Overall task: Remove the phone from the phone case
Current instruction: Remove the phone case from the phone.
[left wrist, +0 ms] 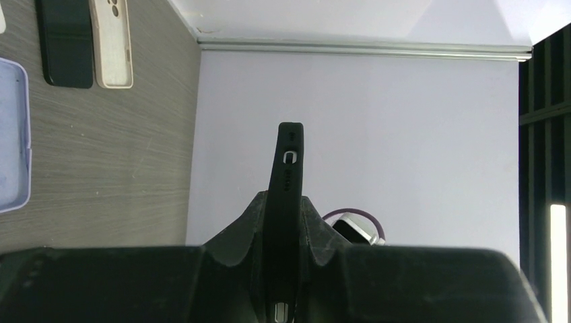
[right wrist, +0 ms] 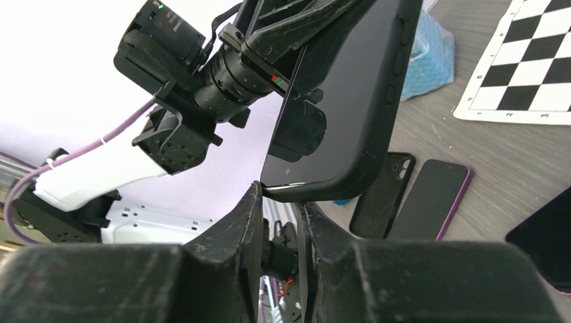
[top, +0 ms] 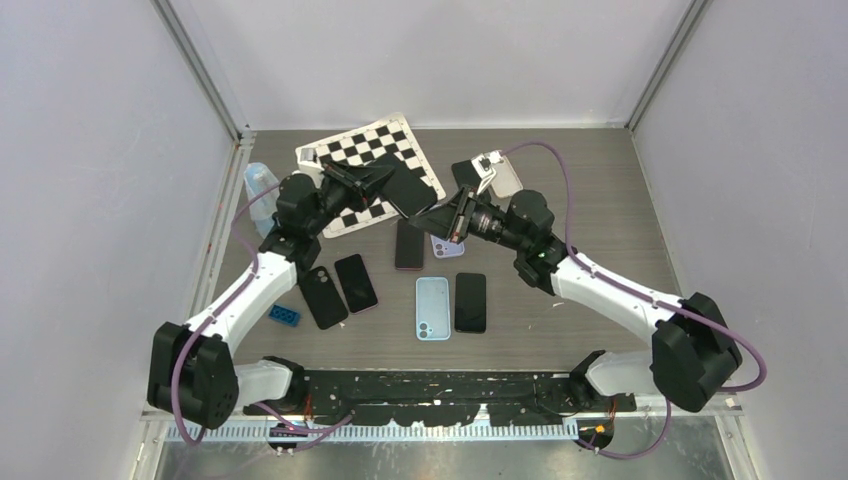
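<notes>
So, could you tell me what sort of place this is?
Probably a robotics lab test cell: white wall panels enclose the table, with a checkerboard mat and loose phones laid out.

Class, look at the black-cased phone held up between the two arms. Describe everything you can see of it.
The phone sits in a matte black, rubbery-looking case with raised side buttons; its screen is dark. It is held in the air, tilted on edge, over the checkered mat. The left gripper is clamped across it, one finger on each face. The right gripper is at its lower corner; whether it pinches is unclear. The case has not come off.
</notes>
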### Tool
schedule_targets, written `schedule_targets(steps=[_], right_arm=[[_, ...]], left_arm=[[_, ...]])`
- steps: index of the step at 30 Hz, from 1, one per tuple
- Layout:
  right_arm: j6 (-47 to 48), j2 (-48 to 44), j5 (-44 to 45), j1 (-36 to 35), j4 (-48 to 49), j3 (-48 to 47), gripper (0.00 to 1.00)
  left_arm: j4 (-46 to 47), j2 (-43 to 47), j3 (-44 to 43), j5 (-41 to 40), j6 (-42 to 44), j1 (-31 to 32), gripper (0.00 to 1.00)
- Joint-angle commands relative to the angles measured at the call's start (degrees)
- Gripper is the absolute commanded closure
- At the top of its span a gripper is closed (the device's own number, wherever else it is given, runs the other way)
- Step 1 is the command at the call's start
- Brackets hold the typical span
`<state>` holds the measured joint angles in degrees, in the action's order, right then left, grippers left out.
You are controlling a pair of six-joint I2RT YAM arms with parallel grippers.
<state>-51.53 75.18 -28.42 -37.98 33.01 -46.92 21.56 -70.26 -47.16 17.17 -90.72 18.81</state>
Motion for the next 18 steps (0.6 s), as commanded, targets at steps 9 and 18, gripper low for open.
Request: schedule_targets(steps=[9,18], right_arm=[[15.3,-2.3,5.0,-0.7,-6.6,-1.5,0.99],[17.3,-4.7,5.1,-0.6,-12.7,-1.6,0.84]], left_arm=[[0.9,0.7,-4.7,7.9,-3.3,2.8,1.00],[1.6,0.1,-4.6,7.9,0.0,1.9,1.00]])
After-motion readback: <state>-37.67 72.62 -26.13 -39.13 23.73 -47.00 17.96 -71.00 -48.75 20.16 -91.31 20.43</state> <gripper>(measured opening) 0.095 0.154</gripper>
